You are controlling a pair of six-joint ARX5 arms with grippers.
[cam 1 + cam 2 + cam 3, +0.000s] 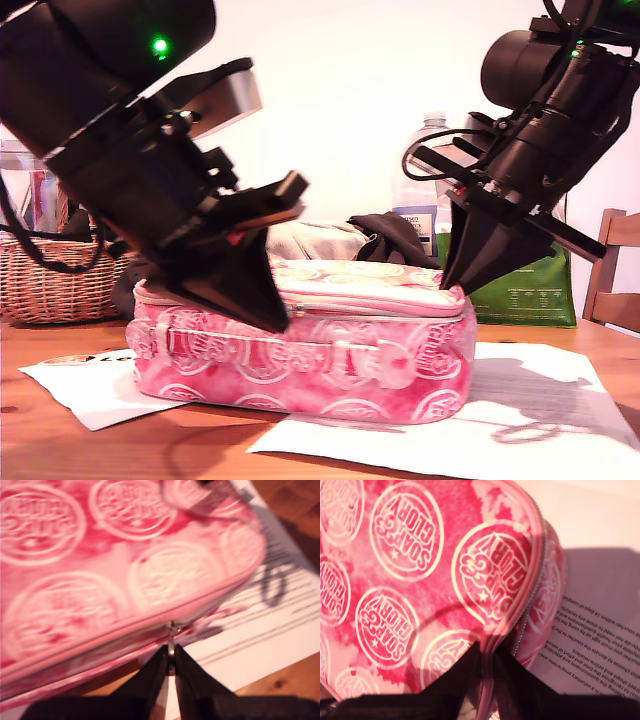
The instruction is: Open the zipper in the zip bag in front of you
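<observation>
zipper (150, 630) | my first pincer (170, 666) clenched on its small metal pull | my second pincer (487, 662) clamping the lid's edge piping | zip bag (300, 345) soft, light, apt to slide | on papers, wooden tabletop (60, 440)

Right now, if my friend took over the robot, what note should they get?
My first tool: shut on the zipper pull, on the long side of the zip bag.
My second tool: shut on the bag's rim at the exterior view's right end.
Bag lies on papers.
Done: both grips.
Left: the zipper looks partly open; slide the pull along.
</observation>
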